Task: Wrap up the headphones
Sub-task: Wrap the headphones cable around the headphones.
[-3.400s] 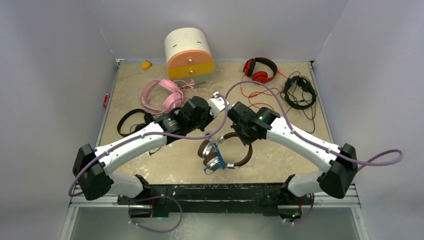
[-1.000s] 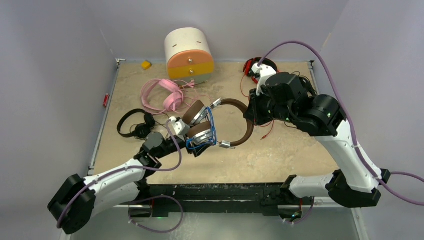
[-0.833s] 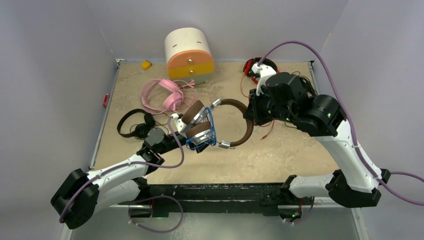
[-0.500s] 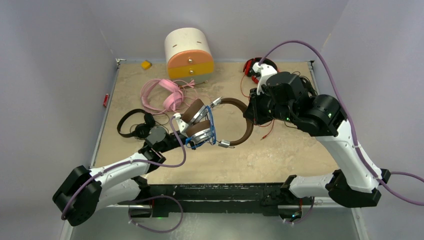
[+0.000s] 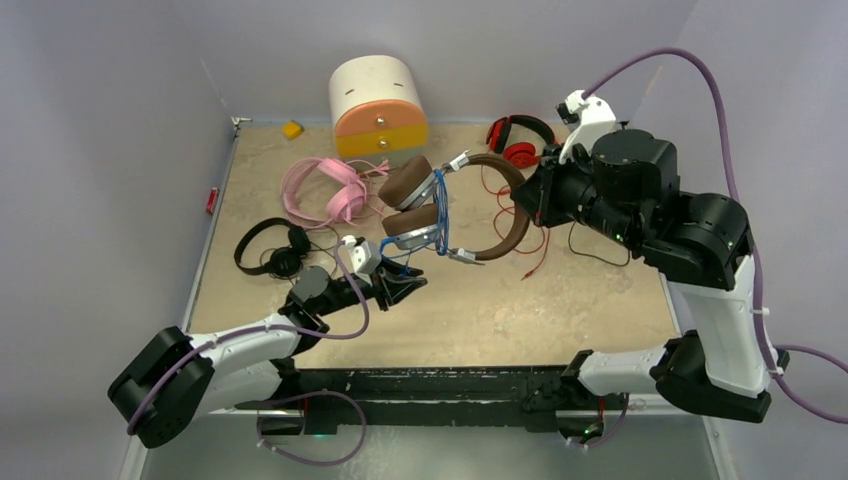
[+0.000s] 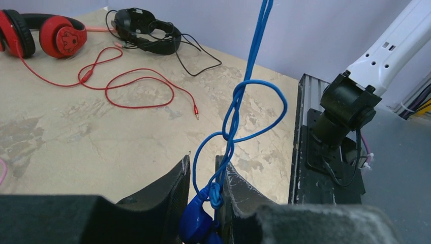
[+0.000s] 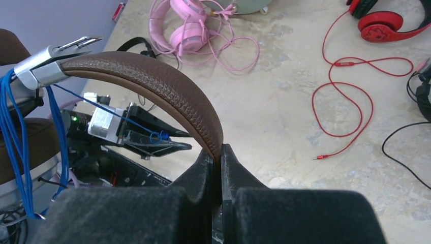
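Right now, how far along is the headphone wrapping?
Done: blue cable mostly looped around the brown headphones. In hand: right fingers clamp its headband aloft; left fingers pinch the cable's plug end, tail unwound. Left: pink headphones, red headphones, a black pair and a second black pair lie with loose cables.

Setting: robot laboratory test cell.
Enclosure: plain pale-lilac wall panels (image 5: pixel 110 120) on three sides.
Mounting: black metal base rail (image 5: pixel 430 383) edging the beige mottled tabletop (image 5: pixel 580 295).
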You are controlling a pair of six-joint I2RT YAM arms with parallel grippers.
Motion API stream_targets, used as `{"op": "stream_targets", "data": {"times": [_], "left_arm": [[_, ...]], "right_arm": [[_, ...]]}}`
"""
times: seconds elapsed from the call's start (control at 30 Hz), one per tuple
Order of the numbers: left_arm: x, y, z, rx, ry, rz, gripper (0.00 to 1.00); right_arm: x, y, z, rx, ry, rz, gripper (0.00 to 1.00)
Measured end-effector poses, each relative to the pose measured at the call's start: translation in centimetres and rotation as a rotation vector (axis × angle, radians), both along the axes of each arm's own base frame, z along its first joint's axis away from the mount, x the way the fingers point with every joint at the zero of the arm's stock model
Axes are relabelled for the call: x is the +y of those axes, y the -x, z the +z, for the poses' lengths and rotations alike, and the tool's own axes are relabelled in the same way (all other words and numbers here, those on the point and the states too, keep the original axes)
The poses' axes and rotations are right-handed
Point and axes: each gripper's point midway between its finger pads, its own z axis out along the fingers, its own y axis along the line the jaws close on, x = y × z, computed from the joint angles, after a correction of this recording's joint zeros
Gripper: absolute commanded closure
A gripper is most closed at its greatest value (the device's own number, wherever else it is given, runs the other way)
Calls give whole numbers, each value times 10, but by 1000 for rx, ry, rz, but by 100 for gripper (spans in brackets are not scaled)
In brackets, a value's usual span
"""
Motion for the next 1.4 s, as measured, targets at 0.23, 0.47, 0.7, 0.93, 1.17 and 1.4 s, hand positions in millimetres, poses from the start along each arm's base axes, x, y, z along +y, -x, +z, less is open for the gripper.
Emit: {"op": "stream_targets", "data": {"times": [0.23, 0.47, 0.7, 0.93, 1.17, 1.4], "left_arm": [[0, 4, -5, 56, 4, -9, 87], [-1, 22, -25, 161, -12, -21, 81], [-9, 42, -38, 259, -61, -50, 81], [-29, 65, -37, 334, -162, -96, 81], [-46, 73, -39, 410, -310, -85, 80], [-59, 59, -7, 392, -484, 17, 80]], "right_arm": [[0, -19, -3, -10, 43, -75, 100], [-16, -42, 1, -67, 123, -208, 100], [-38, -63, -2, -117, 240, -327, 100], [-67, -110, -65, 41, 303, -476, 100], [-62, -131, -111, 143, 286, -528, 100], [-58, -139, -176, 219, 312, -563, 100]]}}
